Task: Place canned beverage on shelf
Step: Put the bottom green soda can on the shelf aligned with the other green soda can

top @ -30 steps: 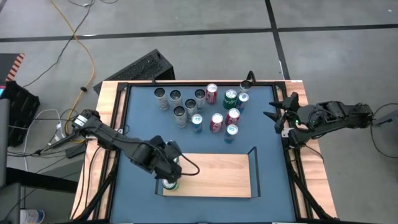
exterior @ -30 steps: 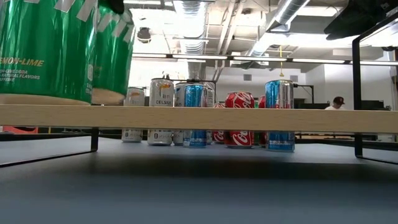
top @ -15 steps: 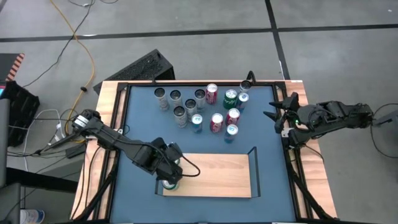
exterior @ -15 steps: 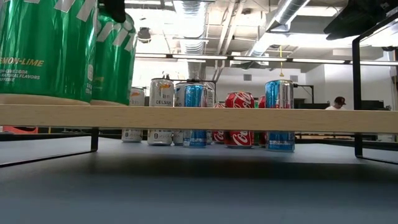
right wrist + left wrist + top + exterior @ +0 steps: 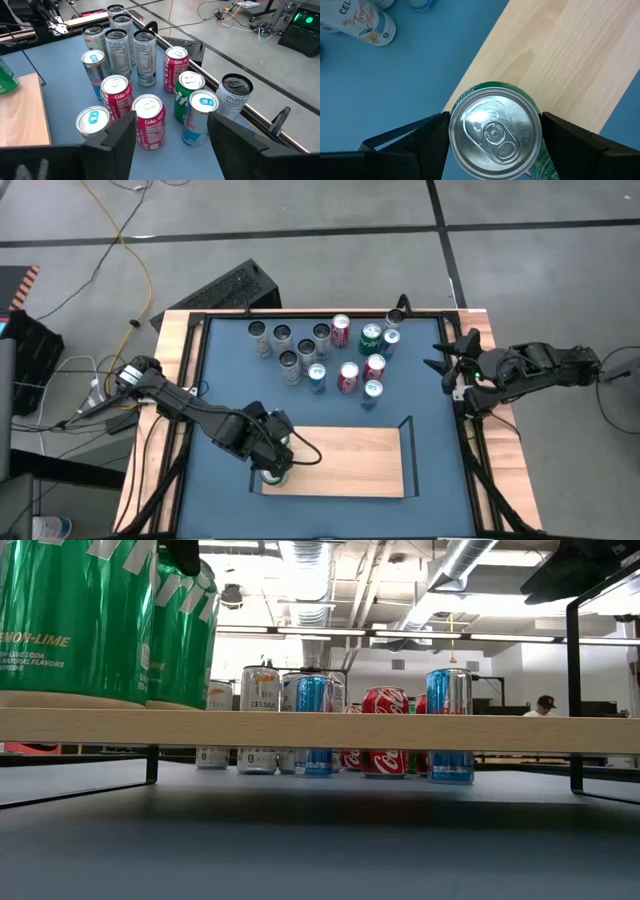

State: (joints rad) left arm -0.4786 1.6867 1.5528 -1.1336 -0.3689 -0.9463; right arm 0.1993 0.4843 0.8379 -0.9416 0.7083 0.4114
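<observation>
L gripper (image 5: 492, 137) fingers clamp green can (image 5: 495, 132) upright on shelf (image 5: 565, 65) corner for placing; R gripper (image 5: 172, 137) fingers open, waiting by counter edge.

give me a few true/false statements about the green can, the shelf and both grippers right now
1. The left gripper has its fingers on either side of the green can. True.
2. The green can stands at the right end of the shelf. False: it stands at the left end.
3. The right gripper holds a red can. False: it is open and holds nothing, at the table's right edge.
4. Most of the other cans stand on the blue tabletop beyond the shelf. True.
</observation>
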